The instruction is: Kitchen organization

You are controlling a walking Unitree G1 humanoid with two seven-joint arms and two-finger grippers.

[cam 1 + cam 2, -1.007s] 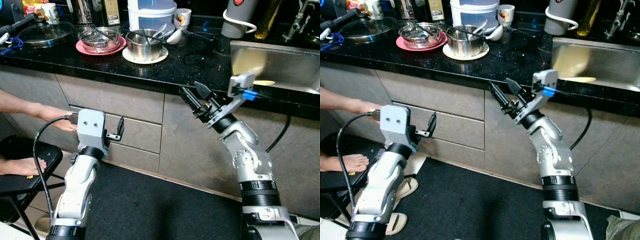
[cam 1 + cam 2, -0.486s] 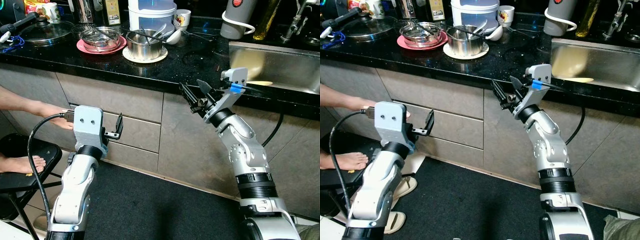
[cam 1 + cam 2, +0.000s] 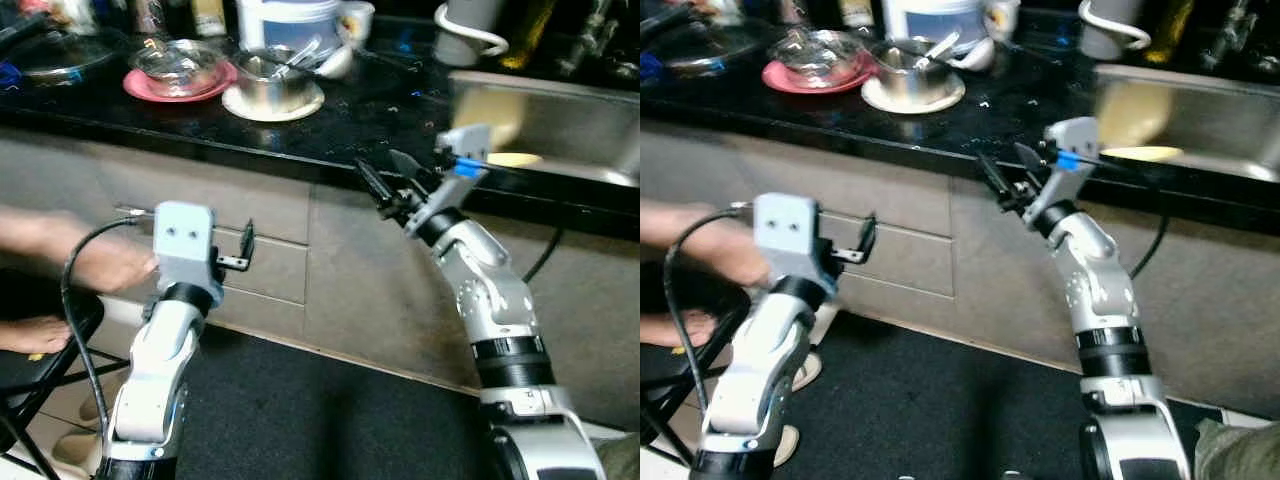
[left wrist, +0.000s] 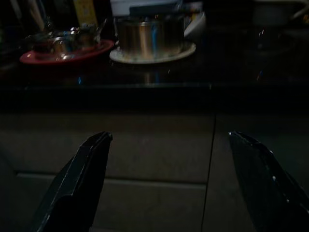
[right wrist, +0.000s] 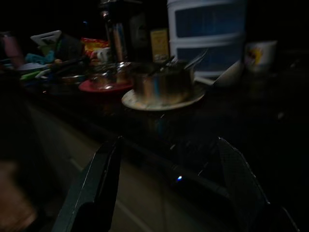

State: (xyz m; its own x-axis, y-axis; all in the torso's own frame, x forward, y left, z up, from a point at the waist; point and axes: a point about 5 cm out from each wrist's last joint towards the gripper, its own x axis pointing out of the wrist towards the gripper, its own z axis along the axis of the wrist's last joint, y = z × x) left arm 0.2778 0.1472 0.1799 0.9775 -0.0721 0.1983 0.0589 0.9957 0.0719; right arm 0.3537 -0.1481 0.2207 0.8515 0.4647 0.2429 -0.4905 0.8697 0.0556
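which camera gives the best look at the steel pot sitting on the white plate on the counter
The right wrist view: the steel pot sits near the middle on its white plate, utensil handles sticking out, though the picture is dark. The left wrist view shows it side-on and dim. Both eye views show it from above, smaller and motion-blurred.

Both arms raised forward, left gripper [image 3: 245,250] and right gripper [image 3: 385,183] jaws apart.

Dark mat [image 3: 300,410] on the floor below grey drawer fronts [image 3: 270,265]. Person's arm [image 3: 60,255] and bare foot [image 3: 35,335] at left, by a black chair [image 3: 30,380].
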